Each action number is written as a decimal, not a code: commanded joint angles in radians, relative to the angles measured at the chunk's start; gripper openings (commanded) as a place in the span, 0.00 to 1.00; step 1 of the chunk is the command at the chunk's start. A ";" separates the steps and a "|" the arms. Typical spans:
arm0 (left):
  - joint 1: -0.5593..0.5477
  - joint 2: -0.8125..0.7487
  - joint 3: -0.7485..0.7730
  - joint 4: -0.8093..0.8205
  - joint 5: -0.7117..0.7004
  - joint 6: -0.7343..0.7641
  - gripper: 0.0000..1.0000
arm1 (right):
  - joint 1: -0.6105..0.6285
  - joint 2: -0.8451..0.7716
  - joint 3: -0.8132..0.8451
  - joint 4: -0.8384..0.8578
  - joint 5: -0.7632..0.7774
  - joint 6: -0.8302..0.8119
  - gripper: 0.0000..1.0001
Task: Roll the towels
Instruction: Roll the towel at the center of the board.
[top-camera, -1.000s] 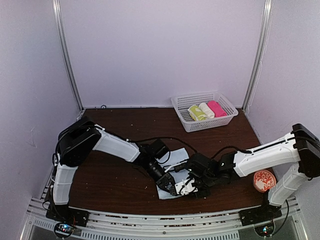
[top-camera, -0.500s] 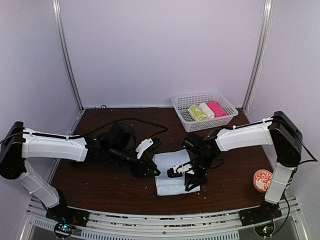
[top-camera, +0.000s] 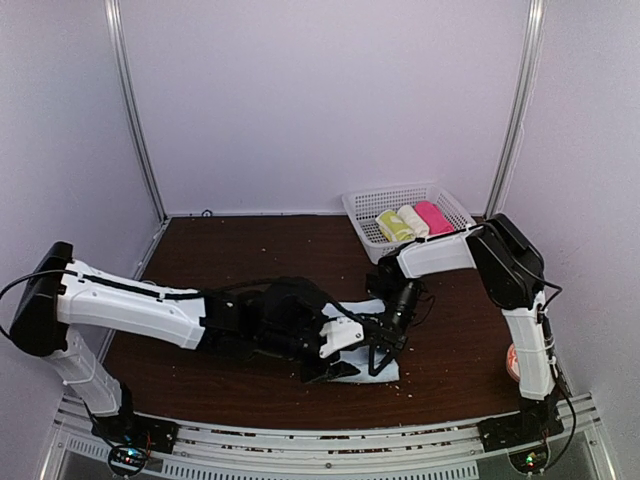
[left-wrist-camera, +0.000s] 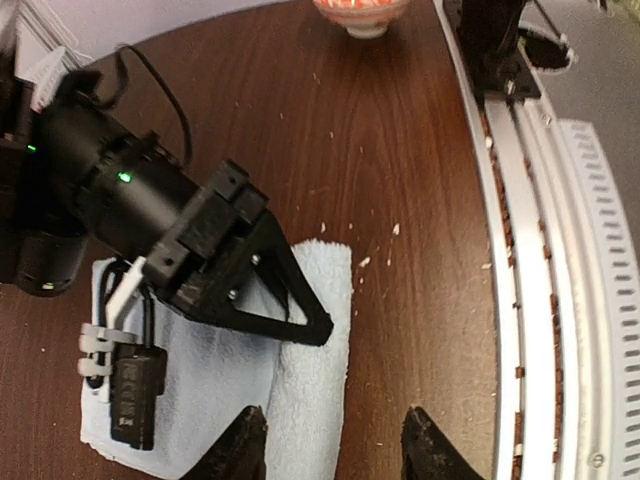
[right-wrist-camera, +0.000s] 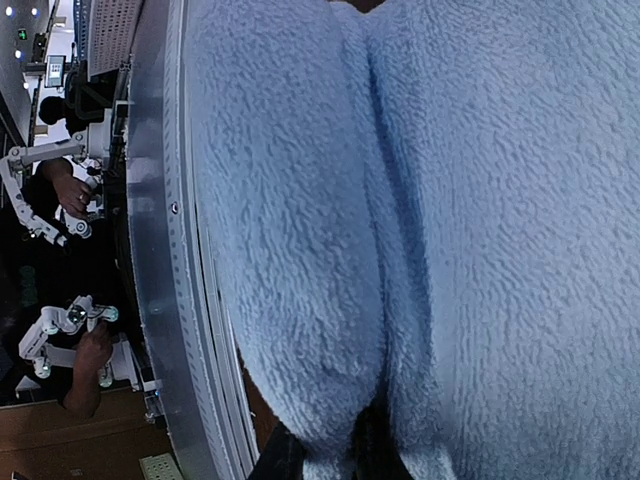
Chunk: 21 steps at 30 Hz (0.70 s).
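The pale blue towel (top-camera: 389, 371) lies flat near the table's front middle, its front edge folded over in a thick lip (left-wrist-camera: 318, 360). My right gripper (top-camera: 373, 352) is shut on that lip; the cloth fills the right wrist view (right-wrist-camera: 330, 200), and the gripper (right-wrist-camera: 325, 455) pinches a fold. My left gripper (top-camera: 335, 368) is open just above the towel's near end. In the left wrist view it (left-wrist-camera: 335, 450) straddles the lip, one finger over cloth, one over bare wood. The yellow-green towel (top-camera: 393, 227) lies rolled in the basket.
The white basket (top-camera: 362, 210) at the back right also holds a cream roll (top-camera: 413, 221) and a pink roll (top-camera: 433, 217). A red-and-white bowl (top-camera: 514, 362) sits at the front right behind the right arm. The metal rail (left-wrist-camera: 530, 300) runs along the table's front edge.
My left gripper has risen and turned above the towel. My right arm has drawn in, and its gripper now grips the towel's folded front edge.
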<state>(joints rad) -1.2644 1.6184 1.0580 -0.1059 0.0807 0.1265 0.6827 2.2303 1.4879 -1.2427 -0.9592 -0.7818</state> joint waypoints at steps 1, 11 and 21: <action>0.000 0.134 0.064 -0.076 -0.089 0.154 0.47 | 0.008 0.048 -0.020 0.042 0.159 0.058 0.08; 0.000 0.314 0.160 -0.146 -0.079 0.268 0.44 | 0.008 0.038 -0.036 0.067 0.160 0.077 0.08; 0.000 0.351 0.178 -0.172 -0.070 0.196 0.10 | 0.006 -0.082 -0.001 -0.015 0.150 -0.017 0.28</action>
<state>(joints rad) -1.2652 1.9434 1.2205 -0.2550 -0.0113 0.3595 0.6849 2.2158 1.4853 -1.2461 -0.9440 -0.7414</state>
